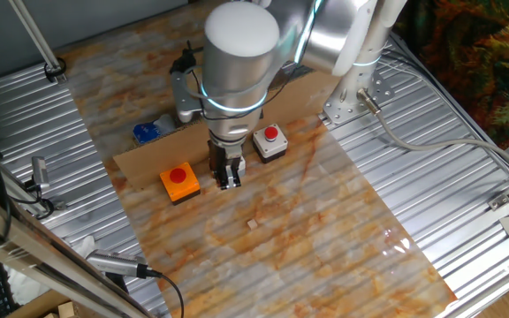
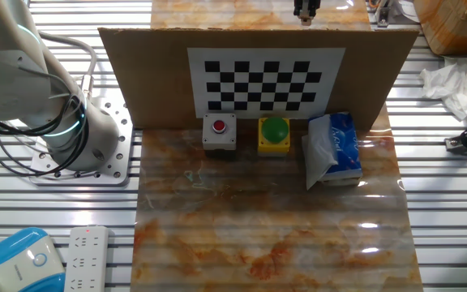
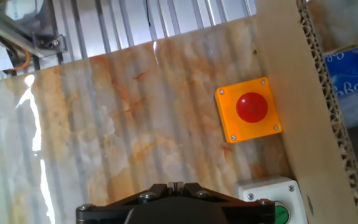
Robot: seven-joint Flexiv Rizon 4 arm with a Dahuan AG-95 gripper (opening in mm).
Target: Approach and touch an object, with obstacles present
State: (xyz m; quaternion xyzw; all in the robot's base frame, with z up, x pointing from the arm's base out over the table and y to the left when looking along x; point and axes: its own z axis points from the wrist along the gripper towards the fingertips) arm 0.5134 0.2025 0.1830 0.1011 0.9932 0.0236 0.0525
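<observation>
A long brown cardboard strip (image 1: 146,156) stands on edge across the marbled mat. It also shows in the other fixed view (image 2: 148,81), with a checkerboard on it, and in the hand view (image 3: 291,74). My gripper (image 1: 229,183) is shut and empty. It hangs well above the mat on the near side of the strip, between an orange box with a red button (image 1: 179,183) and a white box with a red button (image 1: 270,141). The hand view shows the orange box (image 3: 248,109) ahead to the right, and the gripper (image 3: 175,185) at the bottom edge.
Beyond the strip lie a blue tissue pack (image 2: 336,146), a grey box with a red button (image 2: 219,132) and a yellow box with a green button (image 2: 274,134). The arm's base (image 2: 96,146) stands on the ribbed metal table. A small chip (image 1: 253,223) lies on the mat.
</observation>
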